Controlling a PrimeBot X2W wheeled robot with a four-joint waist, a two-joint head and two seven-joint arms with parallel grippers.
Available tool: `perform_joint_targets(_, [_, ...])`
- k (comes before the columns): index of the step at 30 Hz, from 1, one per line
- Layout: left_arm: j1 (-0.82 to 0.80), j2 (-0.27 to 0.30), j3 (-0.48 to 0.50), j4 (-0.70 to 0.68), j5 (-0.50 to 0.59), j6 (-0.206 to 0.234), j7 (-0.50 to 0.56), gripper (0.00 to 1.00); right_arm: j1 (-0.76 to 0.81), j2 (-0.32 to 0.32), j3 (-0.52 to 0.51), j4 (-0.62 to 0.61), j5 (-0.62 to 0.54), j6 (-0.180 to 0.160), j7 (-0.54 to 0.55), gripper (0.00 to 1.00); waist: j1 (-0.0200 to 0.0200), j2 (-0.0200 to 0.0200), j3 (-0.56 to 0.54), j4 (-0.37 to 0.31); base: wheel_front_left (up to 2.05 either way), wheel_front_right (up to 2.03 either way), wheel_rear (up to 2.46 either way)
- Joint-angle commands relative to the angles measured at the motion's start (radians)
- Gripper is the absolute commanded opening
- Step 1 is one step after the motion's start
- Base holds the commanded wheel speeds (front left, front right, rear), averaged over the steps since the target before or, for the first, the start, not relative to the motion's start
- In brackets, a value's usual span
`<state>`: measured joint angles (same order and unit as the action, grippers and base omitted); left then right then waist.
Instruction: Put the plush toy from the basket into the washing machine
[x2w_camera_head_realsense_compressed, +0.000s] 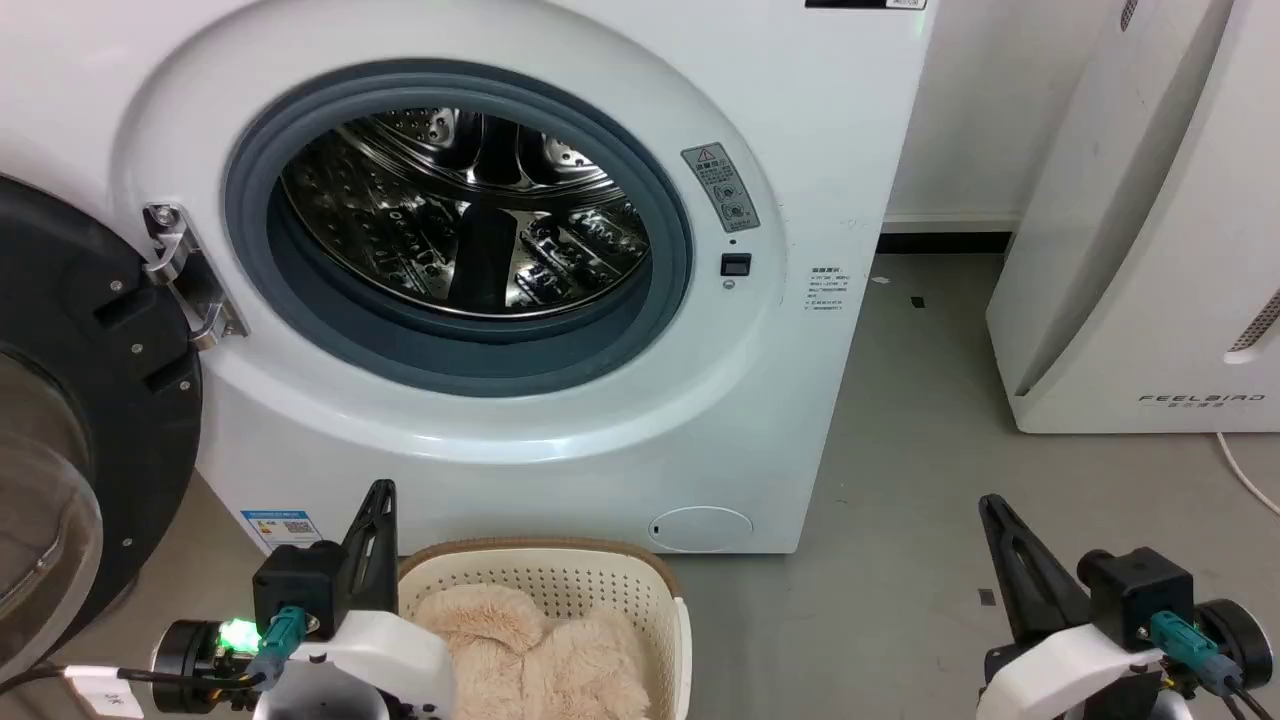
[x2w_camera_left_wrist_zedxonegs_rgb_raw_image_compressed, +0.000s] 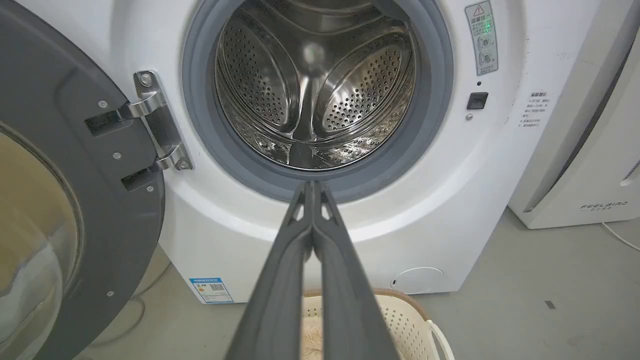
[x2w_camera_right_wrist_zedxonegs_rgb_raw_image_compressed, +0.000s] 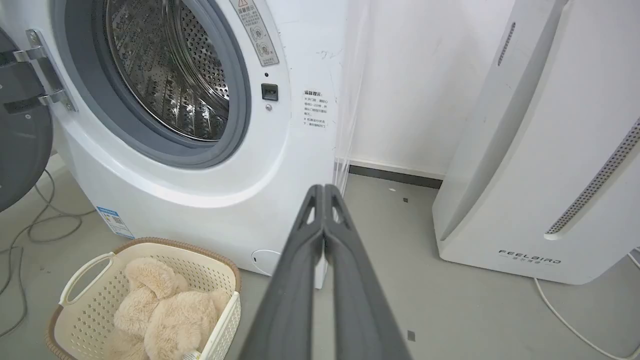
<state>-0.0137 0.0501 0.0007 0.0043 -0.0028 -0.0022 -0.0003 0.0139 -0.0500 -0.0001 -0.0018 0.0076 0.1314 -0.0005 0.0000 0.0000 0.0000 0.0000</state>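
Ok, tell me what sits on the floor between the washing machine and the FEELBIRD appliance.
Nothing stands there: between the washing machine and the FEELBIRD appliance is bare grey floor with small dark specks, clearest in the right wrist view.

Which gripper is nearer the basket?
The left gripper, beside the basket at its rim; the right gripper stands well apart, over the floor.

Plush toy (x2w_camera_head_realsense_compressed: 540, 640) in basket (x2w_camera_head_realsense_compressed: 592, 584)
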Motion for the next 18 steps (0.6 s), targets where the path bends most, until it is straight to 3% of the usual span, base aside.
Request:
perform_joint_targets(1, [0.014, 0.000, -0.001, -0.004, 0.003, 0.002, 0.000, 0.00, -0.014, 0.000, 0.000, 0.002, -0.008, -0.001, 0.000, 0.00, 0.0000, 0.0000, 0.000, 0.000, 0.00, 0.00, 0.00])
perform_joint_targets(18, [0.014, 0.000, -0.001, -0.004, 0.003, 0.002, 0.000, 0.00, -0.014, 0.000, 0.000, 0.002, -0.008, -0.001, 0.000, 0.00, 0.0000, 0.0000, 0.000, 0.000, 0.00, 0.00, 0.00])
